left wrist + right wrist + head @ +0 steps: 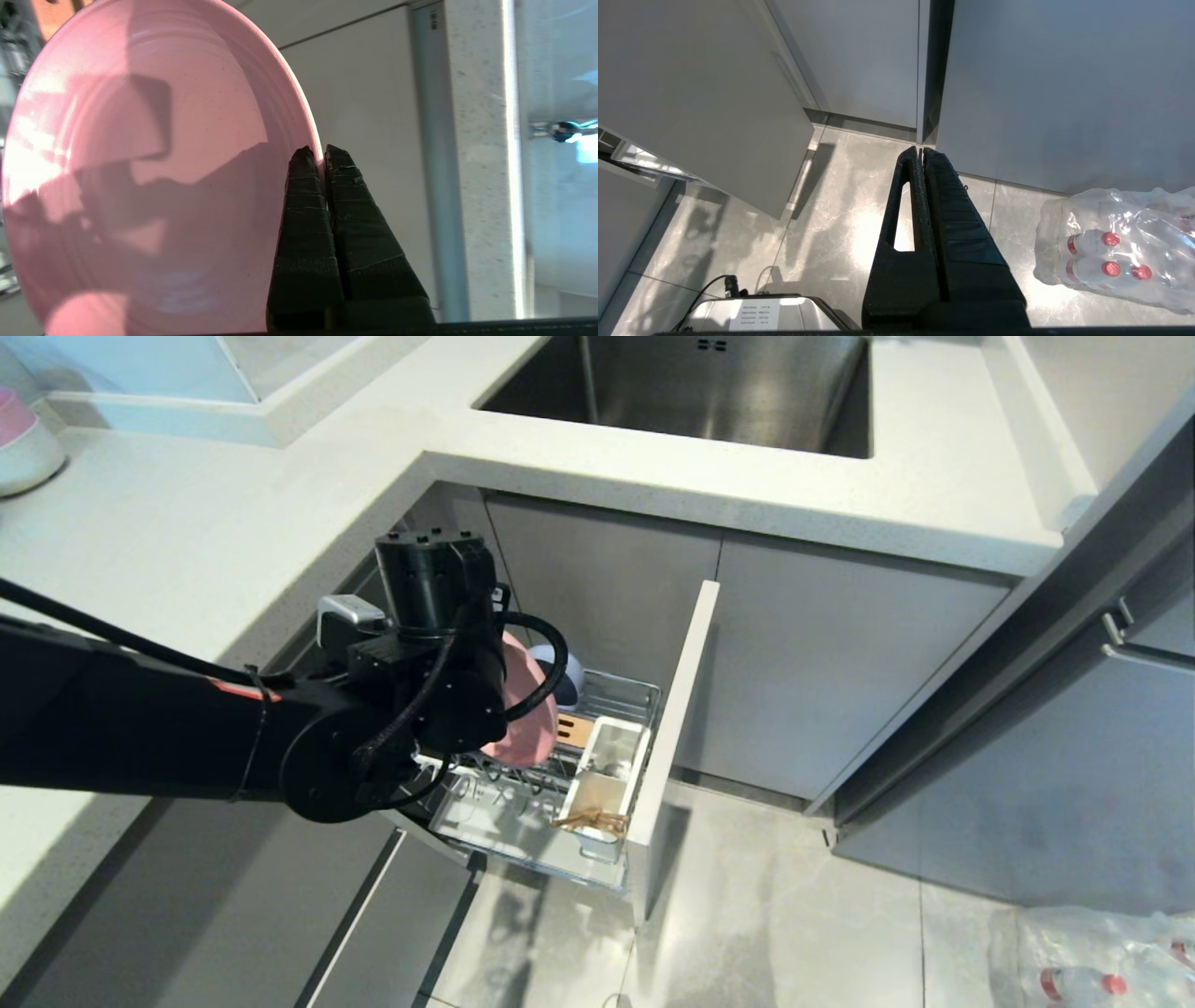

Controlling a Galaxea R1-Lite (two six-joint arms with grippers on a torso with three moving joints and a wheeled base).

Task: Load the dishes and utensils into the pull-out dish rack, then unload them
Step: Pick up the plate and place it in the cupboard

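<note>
On the far left of the tabletop (187,523) sit stacked pink-over-white bowls (23,443). The left claw (323,156) is pinching the rim of the pink plate (140,177), held on edge above the pull-out dish rack (523,803). Behind the plate, a pale blue bowl (568,679) sits in the rack. Chopsticks (590,819) lie in the white caddy (611,756). The right claw (920,156), pressed together and empty, hangs over the floor (831,210) near a pack of water bottles (1111,252).

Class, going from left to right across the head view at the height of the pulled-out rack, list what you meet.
Left arm → pink plate → white utensil caddy → rack's front panel → wrapped pack of bottles on the floor.
</note>
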